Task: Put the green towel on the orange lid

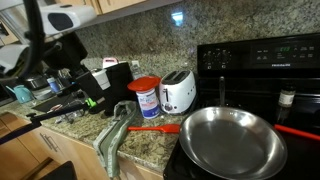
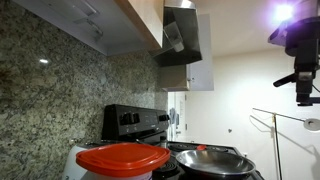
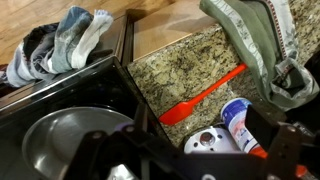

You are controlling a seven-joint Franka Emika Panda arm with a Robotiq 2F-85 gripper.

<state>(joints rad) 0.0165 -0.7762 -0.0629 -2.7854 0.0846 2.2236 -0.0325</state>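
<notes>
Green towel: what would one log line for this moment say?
gripper: open, empty | green towel: lying on granite counter, untouched | orange lid: on canister, bare | step: towel not yet grasped

The counter (image 1: 150, 145) and stove (image 1: 260, 60) are seen from the front and slightly above in an exterior view, facing the backsplash. Another exterior view is set low, very close to the orange lid (image 2: 122, 158), looking along the wall toward the stove. The wrist view is aimed steeply down from near. The pan (image 1: 232, 140) (image 2: 215, 160) (image 3: 70, 140) is shared by all three.
</notes>
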